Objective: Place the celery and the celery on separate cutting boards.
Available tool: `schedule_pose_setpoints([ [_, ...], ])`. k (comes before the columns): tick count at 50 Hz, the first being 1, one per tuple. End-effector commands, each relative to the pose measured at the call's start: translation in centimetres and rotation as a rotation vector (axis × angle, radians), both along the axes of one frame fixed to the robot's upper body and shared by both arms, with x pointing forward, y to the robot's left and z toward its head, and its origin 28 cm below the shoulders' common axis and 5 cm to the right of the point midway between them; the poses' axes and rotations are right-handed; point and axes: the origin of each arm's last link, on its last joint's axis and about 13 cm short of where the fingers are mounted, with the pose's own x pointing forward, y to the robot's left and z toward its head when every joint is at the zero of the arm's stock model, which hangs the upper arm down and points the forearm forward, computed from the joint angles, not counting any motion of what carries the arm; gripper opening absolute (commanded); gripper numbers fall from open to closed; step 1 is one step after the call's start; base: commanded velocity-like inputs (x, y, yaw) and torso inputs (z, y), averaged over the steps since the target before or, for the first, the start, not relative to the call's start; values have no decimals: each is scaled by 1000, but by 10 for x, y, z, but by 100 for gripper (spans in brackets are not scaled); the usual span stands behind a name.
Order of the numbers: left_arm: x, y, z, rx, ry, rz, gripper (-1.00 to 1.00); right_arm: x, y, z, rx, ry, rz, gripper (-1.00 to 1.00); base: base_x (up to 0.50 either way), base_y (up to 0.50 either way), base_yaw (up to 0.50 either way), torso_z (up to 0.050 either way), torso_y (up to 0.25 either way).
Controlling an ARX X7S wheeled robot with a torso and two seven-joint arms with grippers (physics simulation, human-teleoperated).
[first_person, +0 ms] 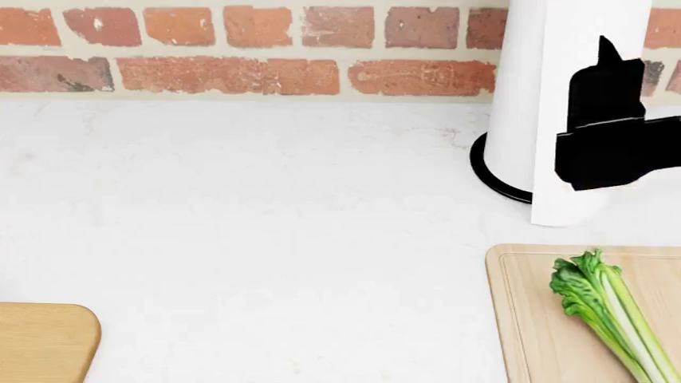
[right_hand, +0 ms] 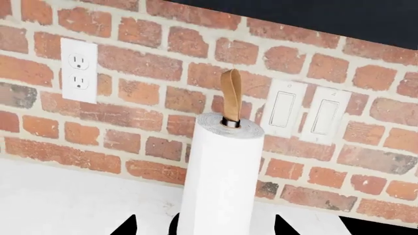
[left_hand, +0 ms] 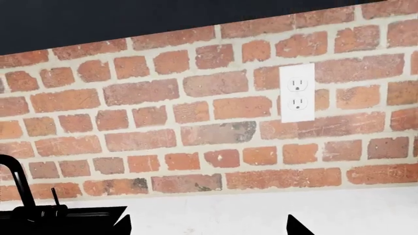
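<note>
One celery bunch with a dark green leafy top and pale green stalks lies on the thin pale-wood cutting board at the front right in the head view. A corner of the thick tan cutting board shows at the front left, bare where it shows. The other celery is out of view. My right gripper is raised in front of the paper towel roll, open and empty; its fingertips stand wide apart. My left gripper is open and empty over the white counter, facing the brick wall; it is outside the head view.
A white paper towel roll on a black base stands at the back right, also in the right wrist view. The brick wall carries an outlet and light switches. A black faucet shows in the left wrist view.
</note>
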Motion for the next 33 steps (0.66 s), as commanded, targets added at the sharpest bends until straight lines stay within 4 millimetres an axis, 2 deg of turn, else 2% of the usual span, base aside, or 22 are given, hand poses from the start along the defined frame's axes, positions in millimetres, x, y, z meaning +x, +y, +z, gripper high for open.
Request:
schedule_pose_setpoints([
  [1, 10, -5, 14, -57, -21, -34, 100, -1, 11, 32, -22, -29, 42, 100, 0, 0, 0, 0, 0],
  [6, 20, 0, 20, -62, -8, -19, 100, 6, 10, 38, -20, -27, 31, 100, 0, 0, 0, 0, 0],
  [11, 28, -5, 38, -70, -43, -18, 100, 14, 13, 52, -9, -50, 29, 100, 0, 0, 0, 0, 0],
  [17, 35, -15, 43, -55, -45, -34, 100, 19, 14, 60, -5, -62, 26, 100, 0, 0, 0, 0, 0],
  [22, 39, -24, 45, -45, -55, -42, 100, 23, 13, 75, -3, -81, 16, 100, 0, 0, 0, 0, 0],
  [26, 42, -25, 41, -50, -47, -41, 100, 29, 17, 89, -15, -90, 25, 100, 0, 0, 0, 0, 0],
  [33, 42, -23, 44, -50, -49, -38, 100, 38, 19, 98, -16, -94, 21, 100, 0, 0, 0, 0, 0],
])
